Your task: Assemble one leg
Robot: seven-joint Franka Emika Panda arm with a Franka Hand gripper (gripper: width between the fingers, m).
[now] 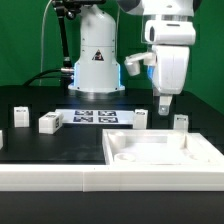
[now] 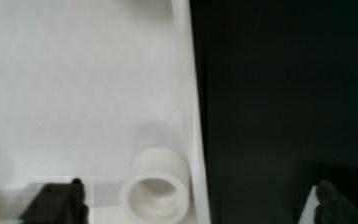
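Several small white legs lie on the black table in the exterior view: one point(image 1: 138, 117) and another point(image 1: 181, 121) behind the large white square panel point(image 1: 165, 152), and two more point(image 1: 48, 122) point(image 1: 18, 115) toward the exterior view's left. My gripper point(image 1: 165, 106) hangs between the first two legs, above the panel's far edge, pointing down. In the wrist view the gripper point(image 2: 199, 205) is open and empty. Its dark fingertips point(image 2: 55, 203) stand wide apart over the panel's rim point(image 2: 179, 110), beside a round socket point(image 2: 155, 190). No leg shows in the wrist view.
The marker board point(image 1: 95, 117) lies flat in front of the robot base point(image 1: 97, 65). A long white rail point(image 1: 50, 178) runs along the front edge. Black table point(image 2: 282, 100) lies beside the panel.
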